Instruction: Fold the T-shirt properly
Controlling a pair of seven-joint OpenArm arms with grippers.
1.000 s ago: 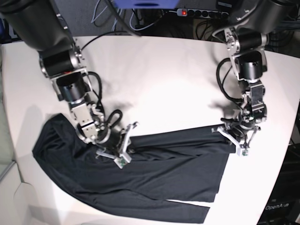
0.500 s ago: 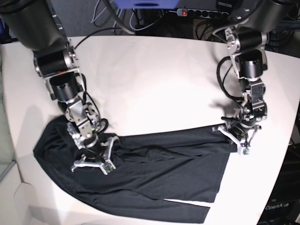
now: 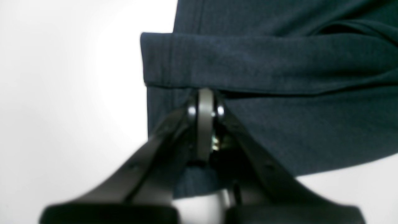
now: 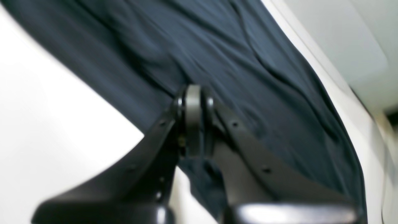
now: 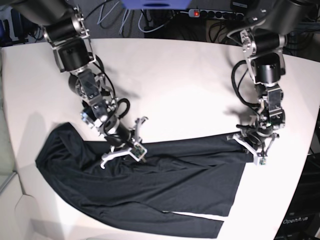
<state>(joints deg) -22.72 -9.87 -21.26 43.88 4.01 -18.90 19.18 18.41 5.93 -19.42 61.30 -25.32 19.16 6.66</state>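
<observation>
right hand (image 5: 122, 151) rose above white table (image 5: 175, 85).

Shirt (image 5: 150, 185) hem cut off by near edge; right wrist view blurred, cloth under shut fingertips (image 3: 205, 102) hidden.

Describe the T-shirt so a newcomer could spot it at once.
On the white table, look at the near half, between the two arms. The T-shirt lies spread there: a large, plain black, long-sleeved garment, the only cloth in view, with both shut grippers at its far edge.
</observation>
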